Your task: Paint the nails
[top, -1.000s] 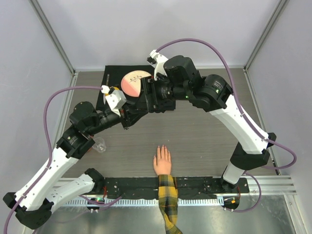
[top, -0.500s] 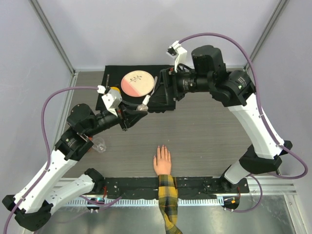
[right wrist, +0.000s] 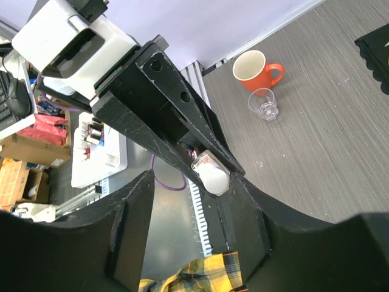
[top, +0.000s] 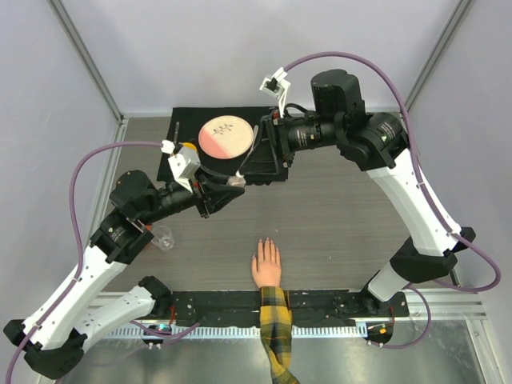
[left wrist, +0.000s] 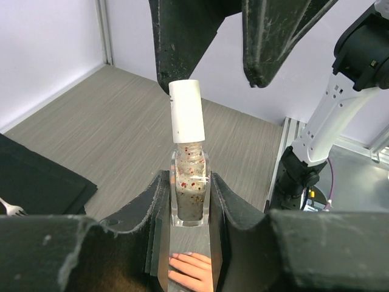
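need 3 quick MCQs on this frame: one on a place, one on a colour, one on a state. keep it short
1. Where is the polish bottle?
A. Between the fingers of the left gripper
B. On the black mat
C. On the table beside the hand

2. What colour is the bottle's cap?
A. Red
B. White
C. Black

3. What state is the cap in?
A. Off, lying on the table
B. Off, standing on the pink plate
C. On the bottle's neck

Answers:
1 A: the left wrist view shows the bottle upright, clamped between that gripper's fingers.
2 B: the cap is plain white above the clear, speckled glass.
3 C: it sits on the neck, and the right gripper is open close to its top.
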Robot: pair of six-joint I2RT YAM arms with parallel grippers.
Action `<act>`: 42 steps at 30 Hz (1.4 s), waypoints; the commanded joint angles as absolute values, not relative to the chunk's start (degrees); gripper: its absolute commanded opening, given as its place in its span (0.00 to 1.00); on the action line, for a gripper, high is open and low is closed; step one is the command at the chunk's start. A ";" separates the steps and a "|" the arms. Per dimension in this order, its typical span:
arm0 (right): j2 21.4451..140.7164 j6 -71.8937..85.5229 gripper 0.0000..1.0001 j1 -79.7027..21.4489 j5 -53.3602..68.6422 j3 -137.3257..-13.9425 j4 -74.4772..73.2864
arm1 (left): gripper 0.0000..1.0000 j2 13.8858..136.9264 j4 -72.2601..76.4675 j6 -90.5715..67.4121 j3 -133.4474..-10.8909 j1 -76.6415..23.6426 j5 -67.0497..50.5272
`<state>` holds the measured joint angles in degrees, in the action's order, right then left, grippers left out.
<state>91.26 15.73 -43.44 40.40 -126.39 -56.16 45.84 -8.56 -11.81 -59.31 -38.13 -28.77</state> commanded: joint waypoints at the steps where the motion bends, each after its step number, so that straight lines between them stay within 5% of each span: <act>1: 91.67 16.26 0.56 -43.59 42.63 -128.76 -54.05 | 0.00 45.70 -5.36 -11.60 -60.73 -38.06 -30.14; 14: 93.43 12.84 0.47 -43.59 40.25 -128.94 -57.65 | 0.00 46.14 -5.62 -11.16 -61.43 -38.14 -30.50; 24: 94.66 12.30 0.02 -43.68 42.71 -128.59 -59.06 | 0.00 48.34 -7.73 -10.11 -64.07 -38.14 -33.13; 35: 92.72 5.46 0.01 -51.85 33.68 -120.86 -63.63 | 0.00 52.03 -14.23 -7.91 -69.34 -38.14 -41.30; 42: 87.91 10.97 0.01 -55.10 21.37 -111.90 -56.01 | 0.00 49.22 -8.62 -8.70 -65.84 -38.14 -32.55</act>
